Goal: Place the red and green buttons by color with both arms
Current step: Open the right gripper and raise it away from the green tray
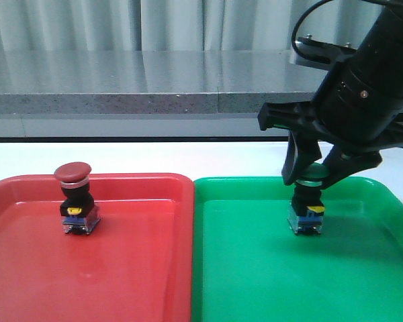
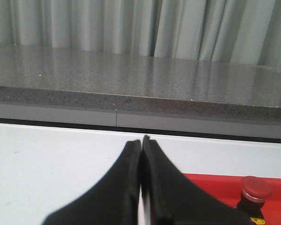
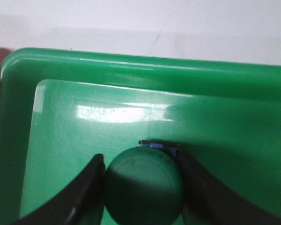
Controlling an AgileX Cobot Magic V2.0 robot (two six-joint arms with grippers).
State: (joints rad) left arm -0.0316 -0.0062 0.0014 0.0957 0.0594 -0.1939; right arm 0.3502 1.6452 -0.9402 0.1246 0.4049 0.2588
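Red tray held red button upright, green tray held green button, right fingers clamped on its cap, left fingers pressed together above white table

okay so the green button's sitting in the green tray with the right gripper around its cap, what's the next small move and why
Probably open the right gripper and lift clear. The green button already stands upright on the green tray, and the red button sits in the red tray.

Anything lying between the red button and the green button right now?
Front view: nothing loose. Between the red button and green button lie only bare red tray floor, the two adjoining tray rims, and bare green tray floor.
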